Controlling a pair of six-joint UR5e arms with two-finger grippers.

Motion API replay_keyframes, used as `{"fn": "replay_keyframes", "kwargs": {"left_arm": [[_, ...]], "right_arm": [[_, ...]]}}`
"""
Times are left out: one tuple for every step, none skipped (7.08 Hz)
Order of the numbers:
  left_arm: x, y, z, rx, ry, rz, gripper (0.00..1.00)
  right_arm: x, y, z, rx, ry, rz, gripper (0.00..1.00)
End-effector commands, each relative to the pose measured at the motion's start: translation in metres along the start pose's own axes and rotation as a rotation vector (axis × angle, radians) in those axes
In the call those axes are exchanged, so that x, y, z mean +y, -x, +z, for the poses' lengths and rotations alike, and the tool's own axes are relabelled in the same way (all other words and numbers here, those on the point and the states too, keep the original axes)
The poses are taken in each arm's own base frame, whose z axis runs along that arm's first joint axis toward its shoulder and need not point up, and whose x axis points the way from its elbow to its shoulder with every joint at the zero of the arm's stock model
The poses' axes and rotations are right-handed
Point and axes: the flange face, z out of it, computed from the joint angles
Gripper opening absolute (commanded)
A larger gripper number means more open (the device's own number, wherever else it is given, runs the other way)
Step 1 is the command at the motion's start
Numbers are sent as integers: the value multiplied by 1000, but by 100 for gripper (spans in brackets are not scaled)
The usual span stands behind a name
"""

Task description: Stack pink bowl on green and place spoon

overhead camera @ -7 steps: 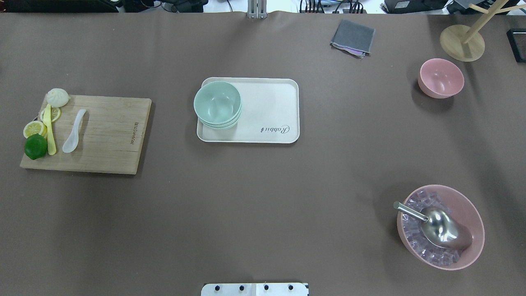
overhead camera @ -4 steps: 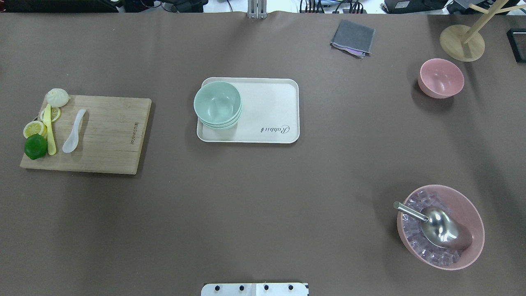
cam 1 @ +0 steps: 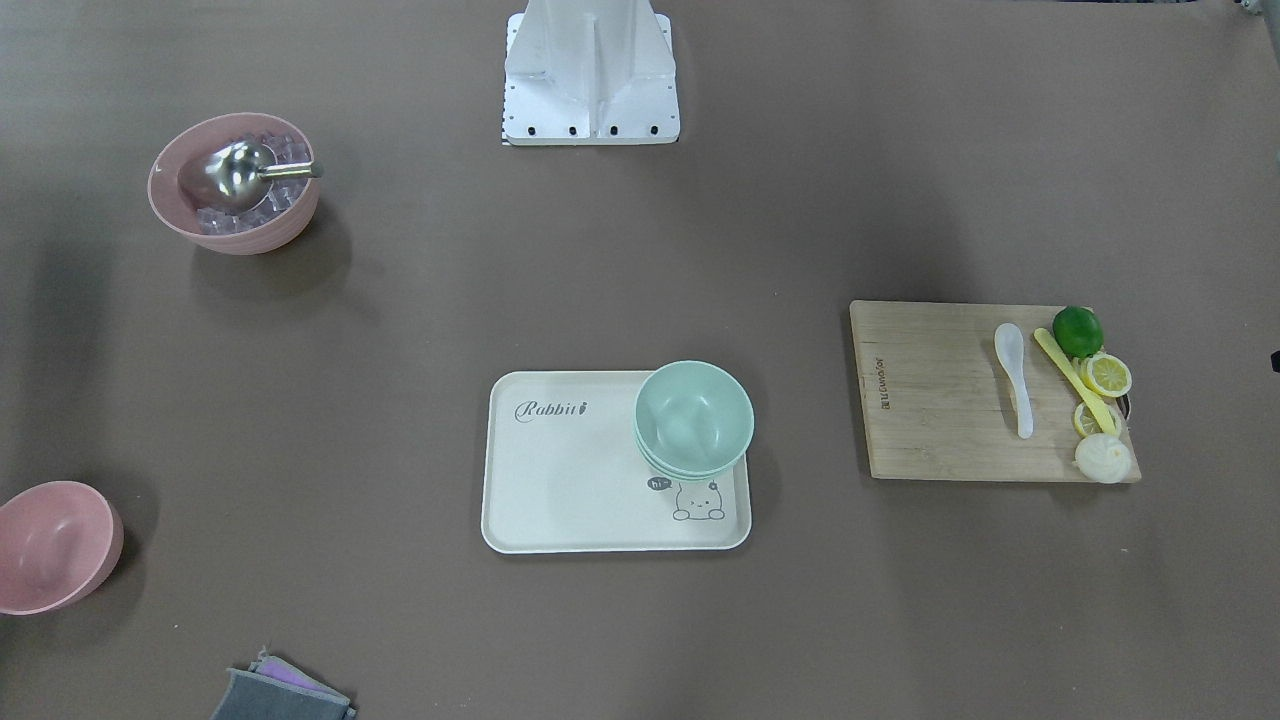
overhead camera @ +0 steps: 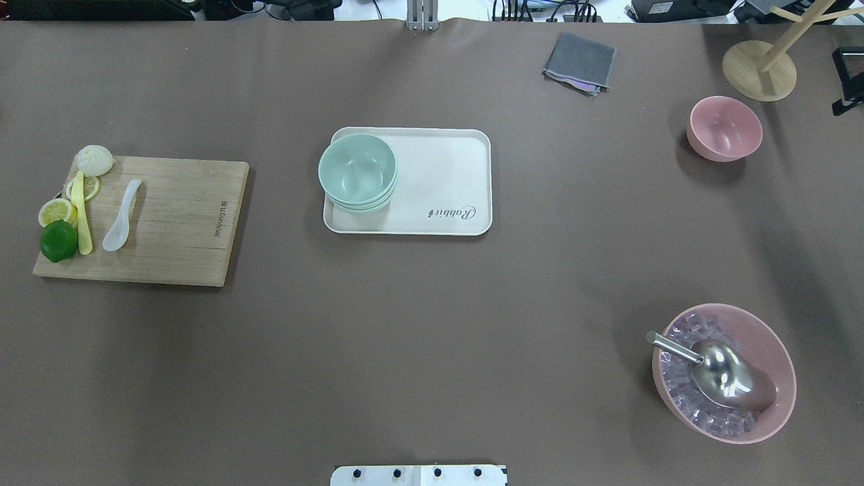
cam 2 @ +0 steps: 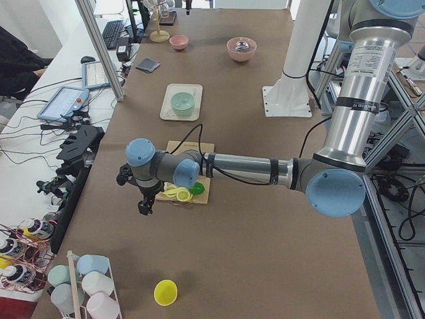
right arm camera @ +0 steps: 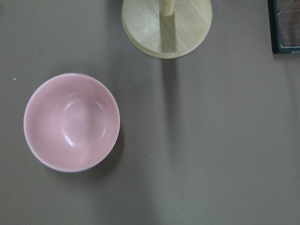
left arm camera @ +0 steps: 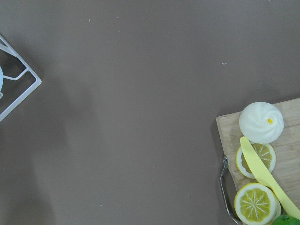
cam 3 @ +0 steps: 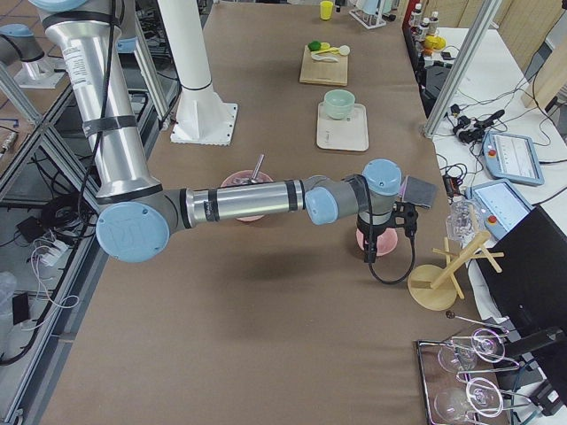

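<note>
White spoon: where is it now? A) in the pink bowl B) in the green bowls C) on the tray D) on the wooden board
D: the white spoon lies flat on the wooden board, far from the green bowls on the tray.

"Rabbit" on the cream tray (cam 1: 570, 485)
</note>
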Motion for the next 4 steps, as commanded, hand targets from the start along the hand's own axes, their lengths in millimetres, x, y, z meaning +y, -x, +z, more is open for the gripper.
{"fn": "replay_keyframes", "kwargs": {"left_arm": [[1,3,7,-3,1,4,98],[2,8,13,-3,-4,8,98],[-1,12,16,-3,-9,11,98],[-5,15,19,-3,-3,7,98]], "right_arm": [[-21,18,66,-30,-45,26,100],[-23,45,88,-26,-57,54,100],[-18,65,104,-11,-65,70,100],[-16,67,110,1,-62,73,100]]}}
